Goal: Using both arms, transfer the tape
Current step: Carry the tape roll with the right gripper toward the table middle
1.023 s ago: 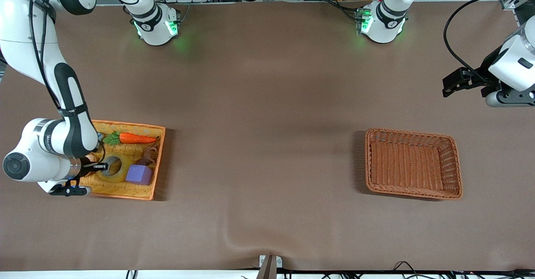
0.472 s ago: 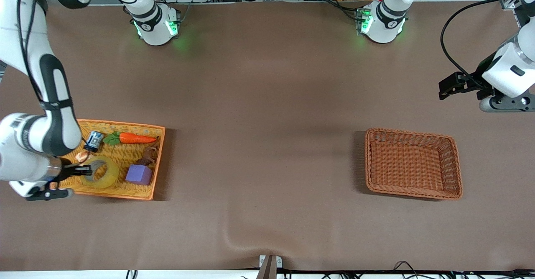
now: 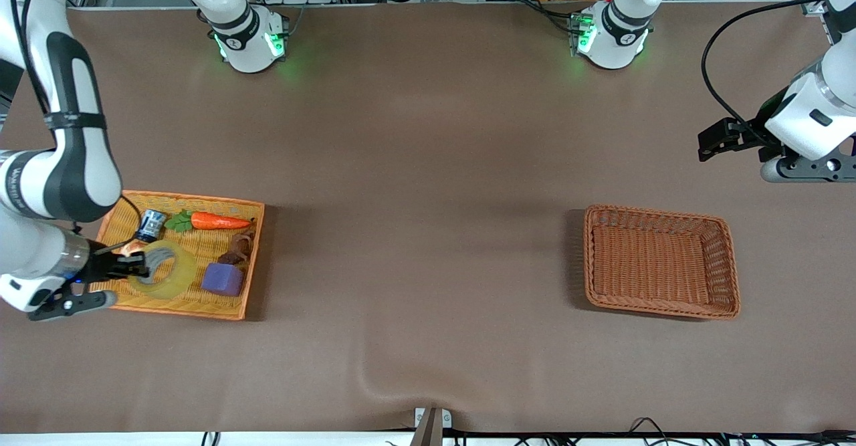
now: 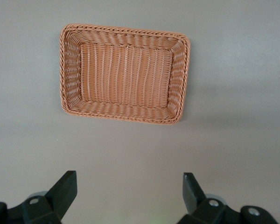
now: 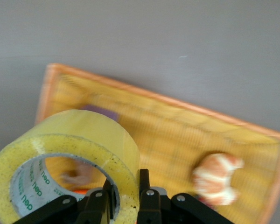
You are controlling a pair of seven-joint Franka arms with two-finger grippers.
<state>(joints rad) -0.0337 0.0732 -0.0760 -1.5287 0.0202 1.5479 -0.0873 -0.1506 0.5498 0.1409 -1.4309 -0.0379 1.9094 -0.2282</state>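
The tape (image 3: 165, 271), a thick yellowish ring with a grey core, hangs tilted well above the orange tray (image 3: 194, 198) at the right arm's end of the table. My right gripper (image 3: 136, 267) is shut on its wall. In the right wrist view one finger sits inside the tape's (image 5: 79, 140) core and the other outside, where the right gripper (image 5: 126, 189) pinches the wall. My left gripper (image 3: 710, 144) hangs open and empty over bare table at the left arm's end. Its dark fingertips (image 4: 65, 184) stand wide apart in the left wrist view.
In the tray lie a purple cube (image 3: 223, 279), a carrot (image 3: 217, 220), a blue can (image 3: 150, 225), a small brown piece (image 3: 235, 252) and a croissant (image 5: 217, 177). A brown wicker basket (image 3: 659, 213) stands empty toward the left arm's end, also seen as the basket (image 4: 126, 30).
My right gripper has lifted the tape off the tray floor and drawn it toward the right arm's end. The left arm has shifted slightly.
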